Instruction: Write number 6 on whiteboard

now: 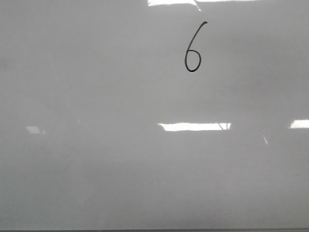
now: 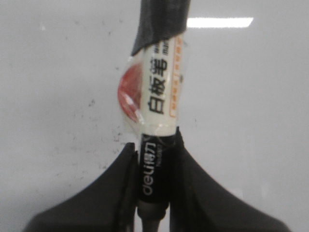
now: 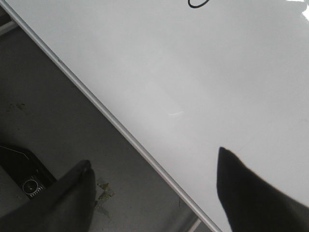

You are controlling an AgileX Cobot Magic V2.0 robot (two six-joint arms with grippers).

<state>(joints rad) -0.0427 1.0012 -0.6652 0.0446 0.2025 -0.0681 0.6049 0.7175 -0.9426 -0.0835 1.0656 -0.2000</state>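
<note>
Centrally above, a black number 6 (image 1: 192, 48) stands on the whiteboard (image 1: 96, 169). Left claw (image 2: 153, 166) is clamped on a marker (image 2: 157, 125); right claw (image 3: 154, 193) is spread apart over the board's edge.

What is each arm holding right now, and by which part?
The left gripper holds a whiteboard marker by its black lower barrel, between the fingers. The right gripper is open and holds nothing.
</note>
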